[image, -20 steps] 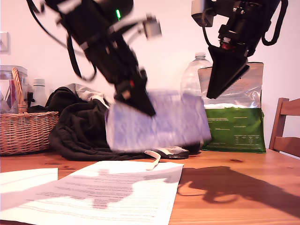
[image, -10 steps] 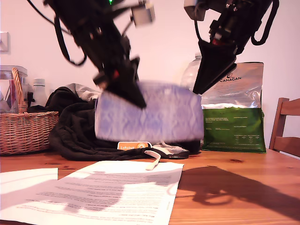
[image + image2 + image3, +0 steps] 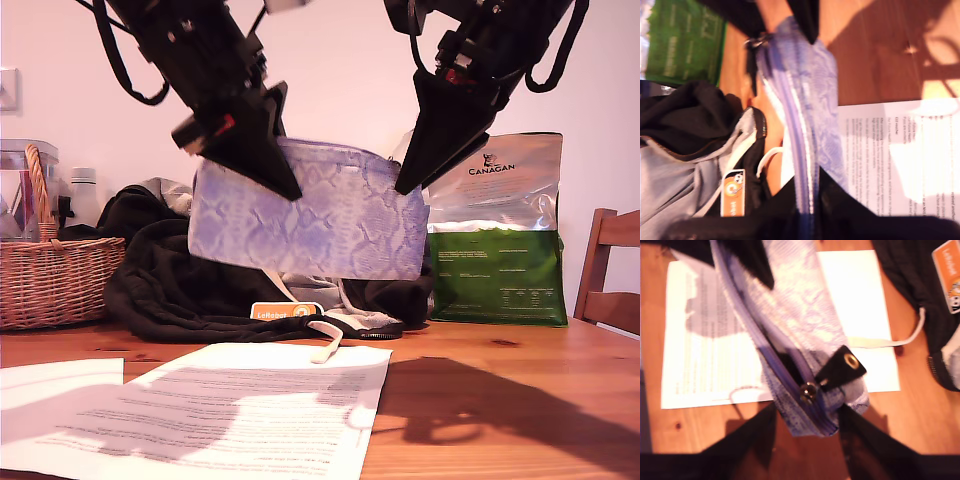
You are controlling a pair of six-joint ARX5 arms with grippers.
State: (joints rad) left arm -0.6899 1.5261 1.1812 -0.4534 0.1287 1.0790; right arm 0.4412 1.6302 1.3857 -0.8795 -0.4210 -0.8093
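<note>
Exterior view: a lilac snakeskin pouch hangs above the bench. My first claw pinches its top edge and my second claw is open around the corner at the exterior view's right.
First wrist view: the pouch's zip edge is clamped.
Second wrist view: the pouch's end is between open fingers over a printed sheet.

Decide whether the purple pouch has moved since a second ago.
Yes. The pouch has risen and shifted toward the exterior view's left: its lower edge now hangs above the orange tag, which it hid before.

Home dining room, wooden table, wicker basket, pet-food bag, chair
</note>
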